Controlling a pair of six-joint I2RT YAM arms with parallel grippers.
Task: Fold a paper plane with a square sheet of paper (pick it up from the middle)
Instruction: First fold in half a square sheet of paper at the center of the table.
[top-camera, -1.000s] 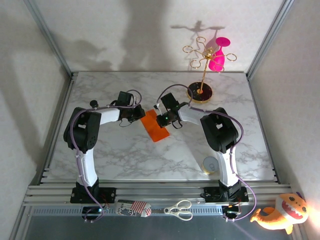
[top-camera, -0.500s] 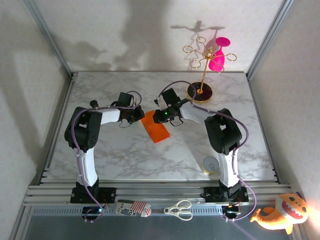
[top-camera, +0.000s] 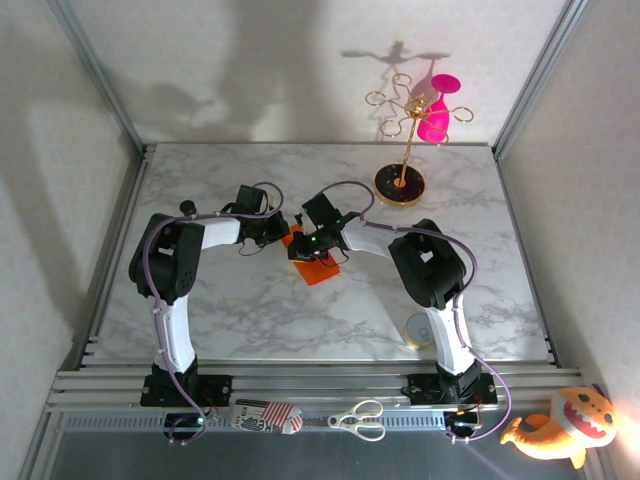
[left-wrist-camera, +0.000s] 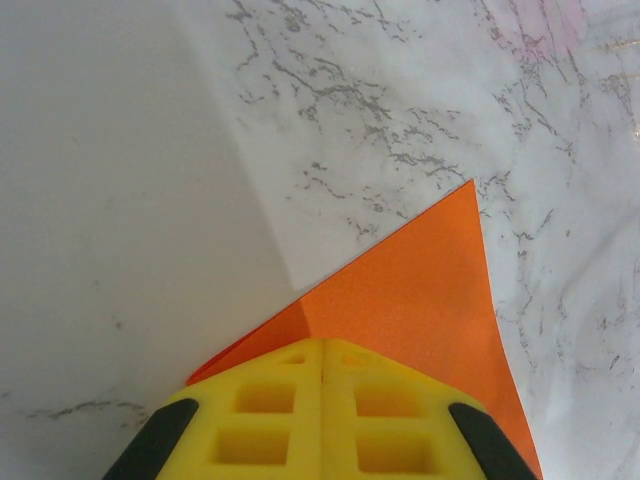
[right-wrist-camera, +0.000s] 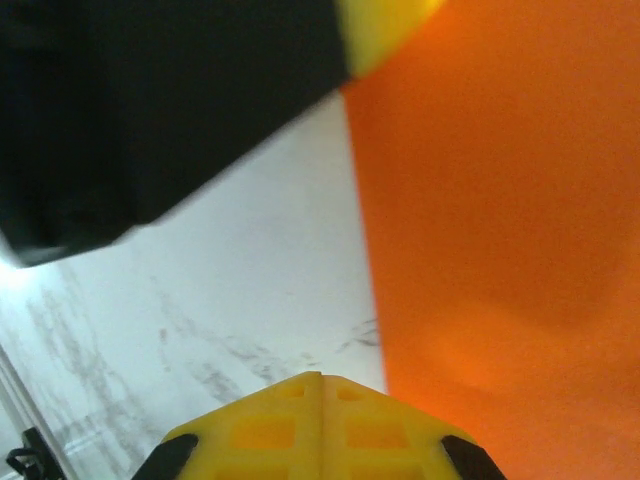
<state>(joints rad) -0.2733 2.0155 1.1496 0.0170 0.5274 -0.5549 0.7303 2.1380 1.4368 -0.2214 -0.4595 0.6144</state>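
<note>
Two grippers met at the middle of a marble table (top-camera: 240, 310), over the square sheet of paper (top-camera: 319, 272), which lay folded into an orange strip. The left gripper (left-wrist-camera: 322, 365) was clenched, its tips on one end, apparently pinning the strip flat. The right gripper (right-wrist-camera: 320, 385), also clenched and empty, sat at the strip's edge, probably to press a crease. The strip's long axis ran diagonally from far left to near right, and a sharp corner pointed away from the left gripper.

Paper (top-camera: 320, 272) on table (top-camera: 250, 305), stand (top-camera: 401, 184) behind right.
</note>
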